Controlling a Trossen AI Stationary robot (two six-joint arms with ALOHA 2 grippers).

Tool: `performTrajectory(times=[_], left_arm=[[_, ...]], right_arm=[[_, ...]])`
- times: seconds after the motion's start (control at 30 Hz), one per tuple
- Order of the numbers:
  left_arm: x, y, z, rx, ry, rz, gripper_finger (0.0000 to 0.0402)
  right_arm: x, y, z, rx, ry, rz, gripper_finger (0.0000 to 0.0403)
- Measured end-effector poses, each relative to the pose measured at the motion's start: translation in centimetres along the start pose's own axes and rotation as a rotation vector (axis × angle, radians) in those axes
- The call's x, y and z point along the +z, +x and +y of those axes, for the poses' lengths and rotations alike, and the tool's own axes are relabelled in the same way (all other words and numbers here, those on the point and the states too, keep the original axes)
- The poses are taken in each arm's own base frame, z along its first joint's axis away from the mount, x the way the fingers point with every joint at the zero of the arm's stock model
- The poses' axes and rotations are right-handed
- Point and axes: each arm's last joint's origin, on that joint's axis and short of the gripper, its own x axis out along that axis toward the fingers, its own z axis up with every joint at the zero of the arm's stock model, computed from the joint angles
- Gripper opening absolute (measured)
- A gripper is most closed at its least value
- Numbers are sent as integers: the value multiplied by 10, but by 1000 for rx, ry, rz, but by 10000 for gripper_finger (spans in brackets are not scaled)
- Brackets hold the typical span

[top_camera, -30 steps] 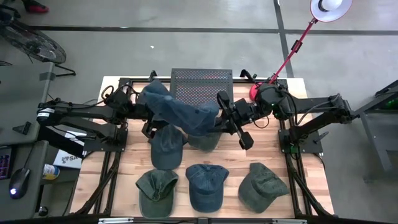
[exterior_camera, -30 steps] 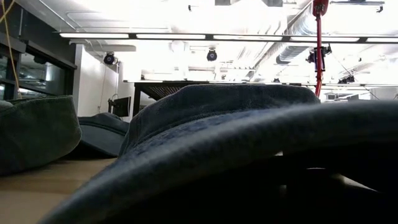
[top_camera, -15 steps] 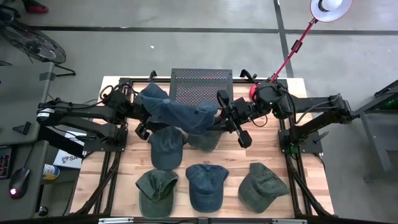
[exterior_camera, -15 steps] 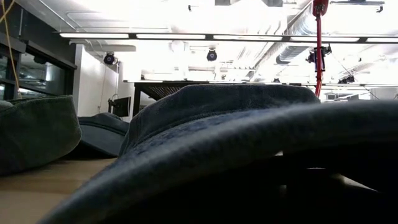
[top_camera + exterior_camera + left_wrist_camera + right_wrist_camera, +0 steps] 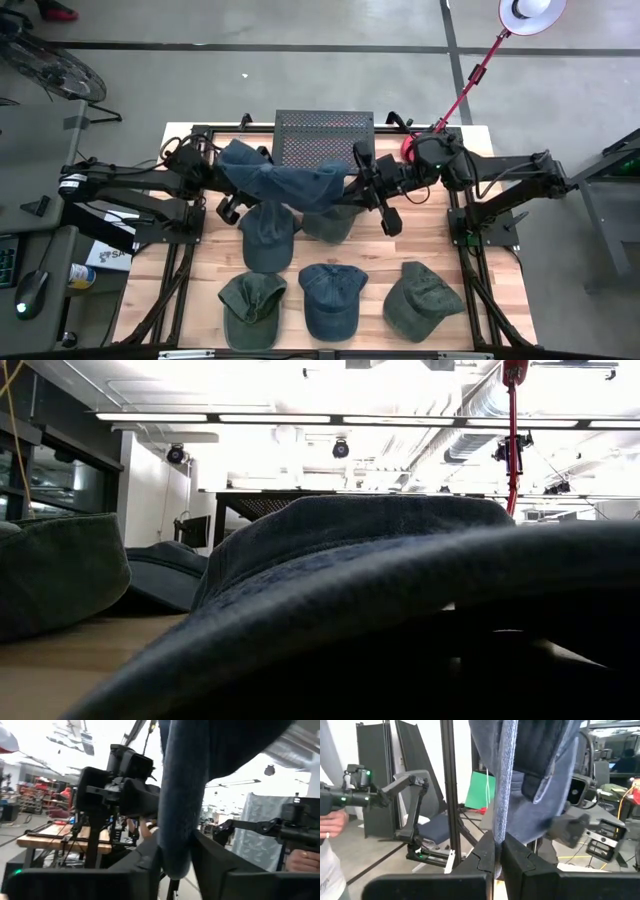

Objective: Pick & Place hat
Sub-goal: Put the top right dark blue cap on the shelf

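Observation:
A blue denim hat [image 5: 285, 182] hangs in the air between my two grippers, over the far middle of the table and just in front of a black mesh basket [image 5: 323, 135]. My left gripper [image 5: 232, 185] is shut on the hat's left end. My right gripper [image 5: 354, 180] is shut on its right end. In the left wrist view the hat's thick edge [image 5: 176, 820] runs up from between my fingers. In the right wrist view the cloth [image 5: 530, 780] hangs in folds above my fingers. My left gripper pinches the hat's rolled edge [image 5: 175, 855] between its two fingers [image 5: 212, 865], coming level from the table's left side. The hat is lifted clear of the table. My right gripper pinches a thin stitched edge of the hat [image 5: 499, 827] between its two fingers [image 5: 517, 852], coming level from the table's right side. The hat stretches between the two holds, clear of the table.
Below the held hat lie a blue cap [image 5: 267, 238] and a green hat [image 5: 332, 225]. A green [image 5: 252, 305], a blue [image 5: 332, 298] and a green hat [image 5: 422, 296] lie along the near edge. A red lamp stand [image 5: 412, 148] is at the far right. A person's hand [image 5: 332, 820] shows beyond the table.
My right gripper has carried its end of the blue hat a little toward the table's far edge and the mesh basket. The hat's sagging middle has risen, and it now hangs flatter between the two holds.

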Motion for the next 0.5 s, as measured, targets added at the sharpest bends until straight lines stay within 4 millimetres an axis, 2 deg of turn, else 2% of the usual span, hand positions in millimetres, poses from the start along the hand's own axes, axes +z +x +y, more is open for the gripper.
performTrajectory(times=[0.13,0.5], left_arm=[[0,0,-2,-46,27,7,14],[-1,0,-1,-27,29,12,7]], right_arm=[[1,-1,-1,-33,22,-4,12],[0,-5,-4,-167,46,17,91]])
